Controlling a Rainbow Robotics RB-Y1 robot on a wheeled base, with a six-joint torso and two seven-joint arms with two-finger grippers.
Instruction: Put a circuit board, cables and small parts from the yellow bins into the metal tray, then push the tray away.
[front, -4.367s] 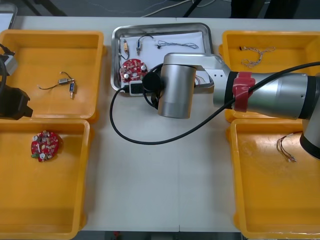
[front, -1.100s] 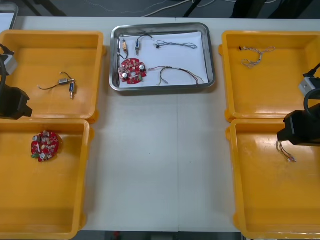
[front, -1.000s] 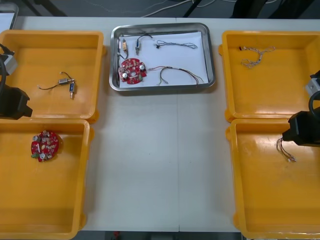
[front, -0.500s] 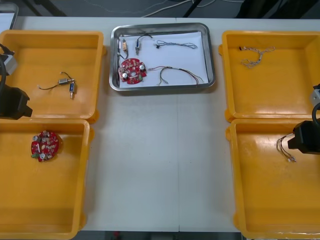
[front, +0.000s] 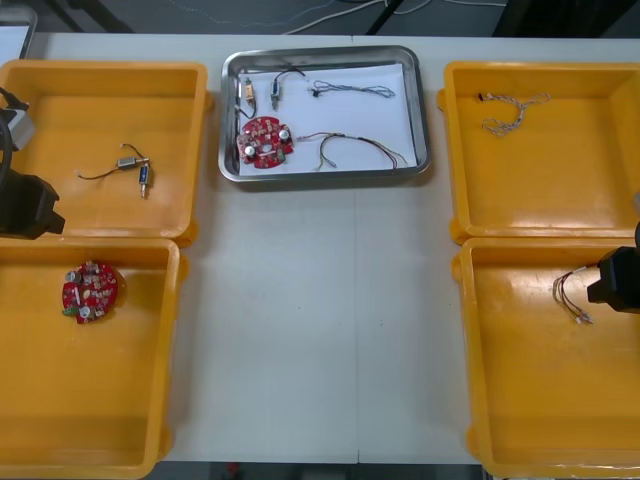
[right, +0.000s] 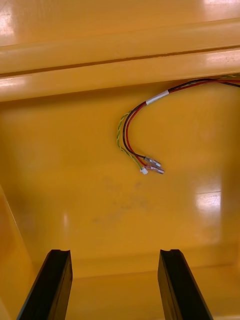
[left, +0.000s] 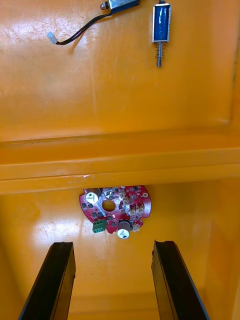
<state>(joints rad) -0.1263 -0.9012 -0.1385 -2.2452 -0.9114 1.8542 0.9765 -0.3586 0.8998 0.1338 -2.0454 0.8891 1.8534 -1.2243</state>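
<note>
Surface: light table (front: 320, 330); a wide bare strip runs up the middle between the two pairs of bins, from the near edge to the tray.
Near left bin (front: 150, 400): holds one round red bin circuit board (front: 90, 291), towards its far wall; the rest of the floor is bare.
Near right bin (front: 520, 400): red and yellow cable (right: 134, 135), lying curved near the far wall.
Left gripper (left: 112, 280): at the table's left edge, over the wall shared by the two left bins; fingers stand wide apart and grip nothing.
Right gripper (right: 115, 285): at the right edge, over the near right bin just beside the cable; fingers wide apart, empty.
Far left bin (front: 100, 100): small metal parts (left: 161, 22) and a black cable (left: 80, 32), lying loose mid-floor.
Far right bin (front: 540, 190): one pale twisted cable (front: 513, 112) near the far wall.
Metal tray (front: 325, 176): far centre, between the far bins, white inside; contains a tray circuit board (front: 264, 140), tray cables (front: 352, 147) and further tray parts (front: 273, 92).
</note>
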